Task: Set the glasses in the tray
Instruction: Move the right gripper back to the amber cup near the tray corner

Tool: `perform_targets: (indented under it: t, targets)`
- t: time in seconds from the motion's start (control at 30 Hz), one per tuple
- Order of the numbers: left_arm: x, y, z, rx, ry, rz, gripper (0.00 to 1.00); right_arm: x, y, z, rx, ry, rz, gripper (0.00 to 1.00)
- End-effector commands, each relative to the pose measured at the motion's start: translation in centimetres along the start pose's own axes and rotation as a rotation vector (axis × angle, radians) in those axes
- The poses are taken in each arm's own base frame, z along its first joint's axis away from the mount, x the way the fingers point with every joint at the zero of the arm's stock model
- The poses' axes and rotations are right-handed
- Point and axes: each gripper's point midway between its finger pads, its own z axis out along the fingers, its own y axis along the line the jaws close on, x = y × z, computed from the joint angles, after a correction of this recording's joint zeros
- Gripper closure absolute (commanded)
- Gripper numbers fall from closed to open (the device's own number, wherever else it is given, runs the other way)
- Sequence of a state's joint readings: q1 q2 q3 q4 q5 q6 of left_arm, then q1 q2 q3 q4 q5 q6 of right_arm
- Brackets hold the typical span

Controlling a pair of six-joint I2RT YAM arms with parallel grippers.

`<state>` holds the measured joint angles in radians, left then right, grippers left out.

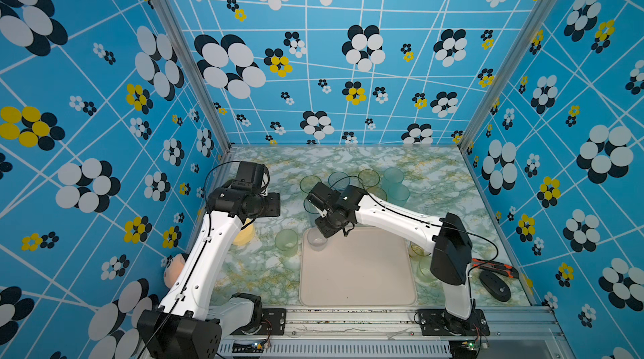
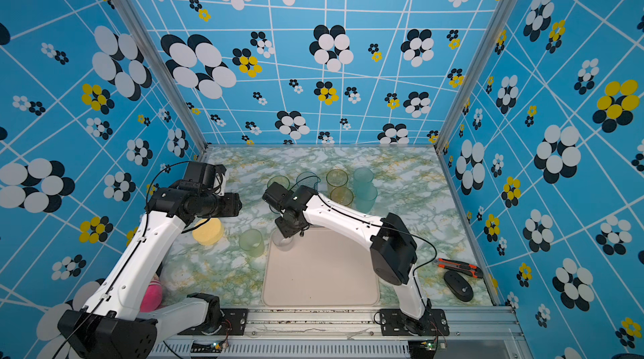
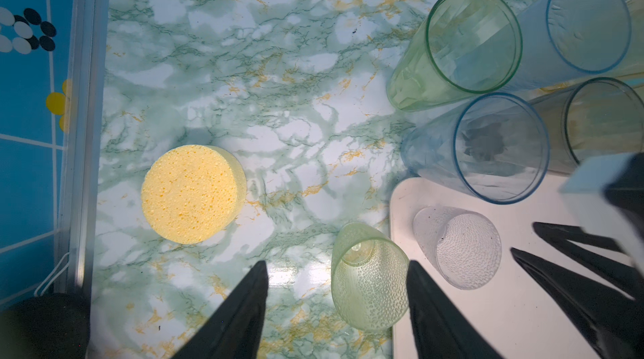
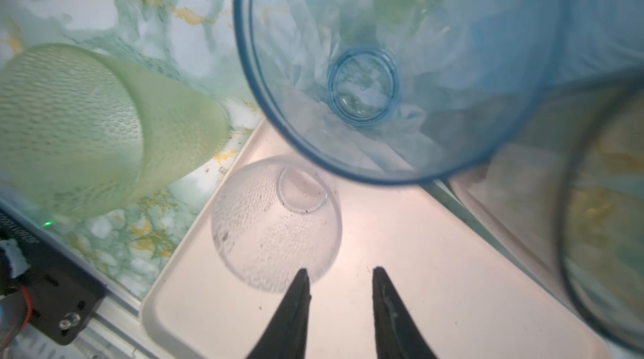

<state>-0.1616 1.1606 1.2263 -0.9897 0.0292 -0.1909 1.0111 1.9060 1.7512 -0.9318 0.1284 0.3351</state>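
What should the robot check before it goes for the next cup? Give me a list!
1. Small clear bumpy glass inside the cream-pink rectangular tray: ok, it stands in a corner.
2. Right pincer holds nothing: ok, jaws apart, nothing between them.
3. Left pincer open: ok, jaws wide.
4. Small green bumpy glass in the tray: not ok, it stands on the marble table beside the tray.
5. Tall tinted glasses in the tray: not ok, they stand behind it.
6. Room in the tray: ok, mostly bare.
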Motion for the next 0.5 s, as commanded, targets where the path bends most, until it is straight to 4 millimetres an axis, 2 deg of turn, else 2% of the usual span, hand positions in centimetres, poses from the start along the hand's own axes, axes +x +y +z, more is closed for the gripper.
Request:
perform_targets:
  t: [0.0,0.1,0.17,0.27,0.37,0.47]
  targets:
    - [1.4,-0.7,-0.3,0.023,-0.013,0.011,0.36,0.6,-5.4,-7.1,0.094,-0.130,0.154,0.64]
    - [2.5,-1.1,0.0,0.020,-0.023,0.011,0.35,5.7,-12.2,-8.8,0.203,-0.080,0.340,0.64]
    - [3.3,-1.3,0.6,0.016,0.005,0.016,0.35,10.5,-16.7,-9.6,0.286,-0.023,0.470,0.64]
    - [3.6,-1.6,1.0,0.014,0.028,0.029,0.36,16.6,-20.6,-10.5,0.339,0.032,0.635,0.65]
    - [3.1,-2.0,1.0,0.023,0.020,0.031,0.36,20.4,-21.7,-10.5,0.310,0.052,0.759,0.69]
    - [2.5,-2.3,1.1,0.026,0.024,0.044,0.35,22.3,-21.8,-9.6,0.272,0.092,0.824,0.70]
